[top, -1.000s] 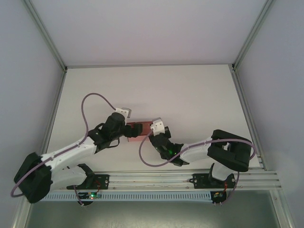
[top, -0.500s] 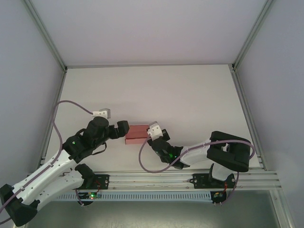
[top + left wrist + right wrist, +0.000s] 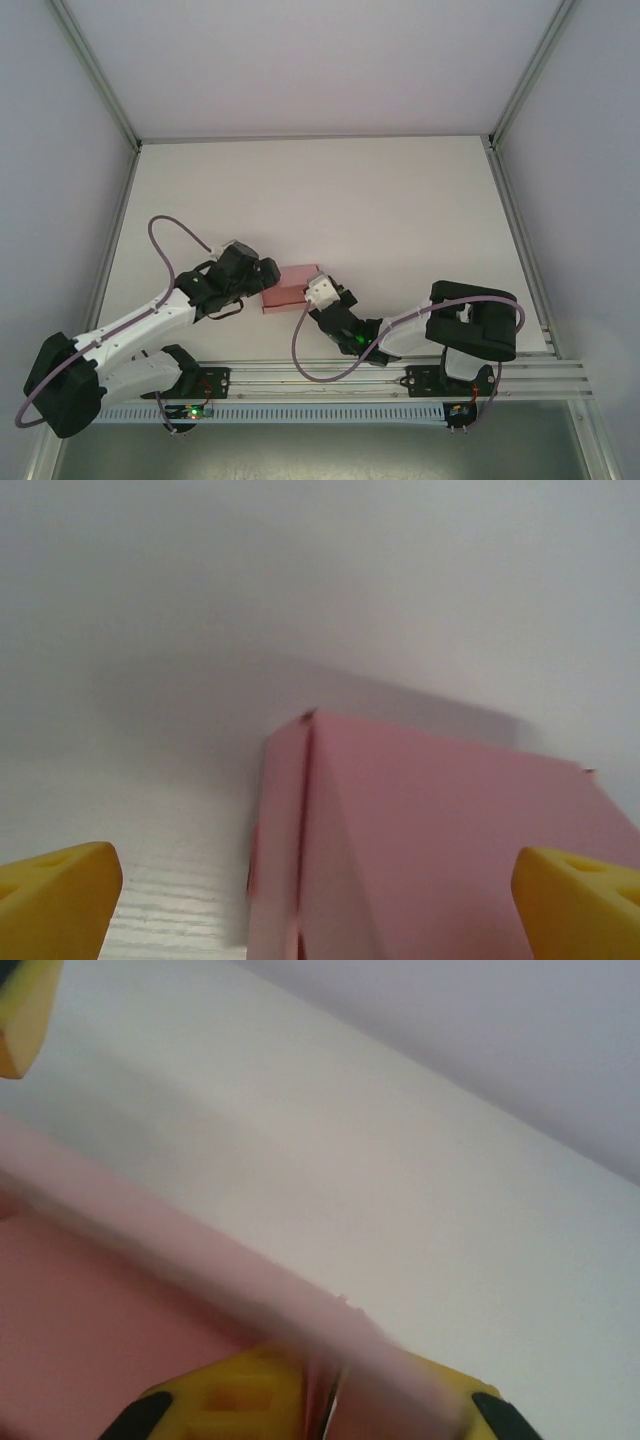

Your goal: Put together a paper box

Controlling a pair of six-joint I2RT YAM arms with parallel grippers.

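The paper box (image 3: 288, 287) sat folded into shape on the table (image 3: 400, 200), so it looked nearly finished. The left gripper (image 3: 263, 272) gaped wide, facing the box's left end. The right gripper (image 3: 335, 1410) looked clamped on its right wall.

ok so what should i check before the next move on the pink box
1. left jaws wide open, paper box ahead between the tips: ok
2. box resting on the table, not lifted: ok
3. right jaws' grip on the box edge: cannot tell, the right wrist view is blurred
4. arms at opposite ends of the box, not crossing: ok
5. all flaps tucked in: cannot tell
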